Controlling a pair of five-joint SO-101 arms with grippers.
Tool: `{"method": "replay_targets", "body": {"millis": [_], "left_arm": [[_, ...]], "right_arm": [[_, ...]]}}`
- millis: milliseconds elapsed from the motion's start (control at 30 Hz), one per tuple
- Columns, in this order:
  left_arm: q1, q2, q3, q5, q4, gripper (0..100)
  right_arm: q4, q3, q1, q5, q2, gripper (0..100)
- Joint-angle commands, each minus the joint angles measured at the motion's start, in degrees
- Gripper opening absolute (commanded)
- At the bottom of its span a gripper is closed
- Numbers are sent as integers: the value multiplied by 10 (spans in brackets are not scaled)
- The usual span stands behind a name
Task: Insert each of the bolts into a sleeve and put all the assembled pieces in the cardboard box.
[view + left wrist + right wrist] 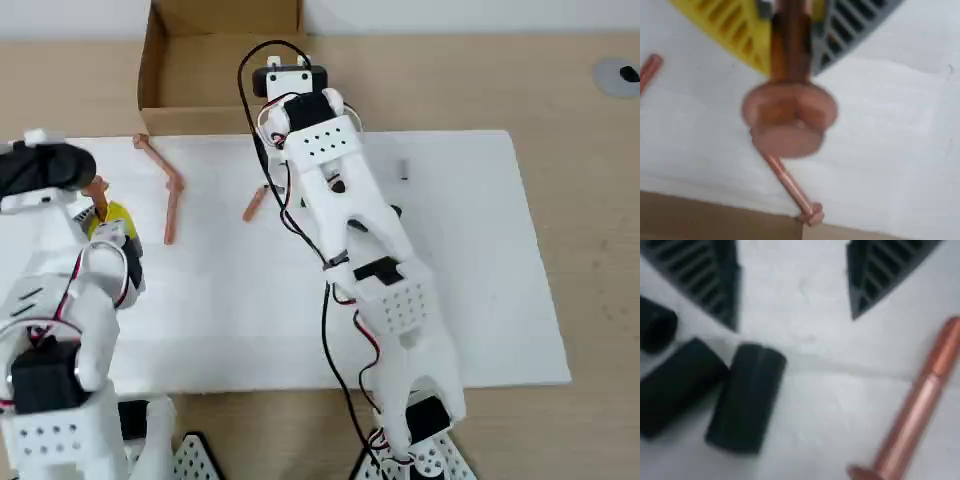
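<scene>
Left gripper (pixel 790 35), yellow and grey jaws closed on a copper bolt (pixel 789 100), head towards the wrist camera, above the white mat (pixel 460 300) by its left edge; right gripper (pixel 792 315), jaws wide apart and empty, over three black sleeves (pixel 746 399) lying close together on the mat, a loose bolt (pixel 917 410) just beside them; two further bolts (pixel 171 215) lie towards the mat's far left corner; cardboard box (pixel 215 70) stands on the table (pixel 580 180) beyond the mat's far edge.
</scene>
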Motion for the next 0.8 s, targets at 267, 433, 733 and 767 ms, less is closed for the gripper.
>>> {"method": "replay_targets", "body": {"millis": [267,433,733,767], "left_arm": [[5,-40,2,-5,11,16],[9,-37,2,-5,8,16],[9,-36,2,-4,9,16],[9,-36,2,-4,9,16]], "right_arm": [[19,-160,53,61,73,117],[55,-168,71,62,77,118],[54,-153,39,62,85,118],[53,-150,39,62,91,118]]}}
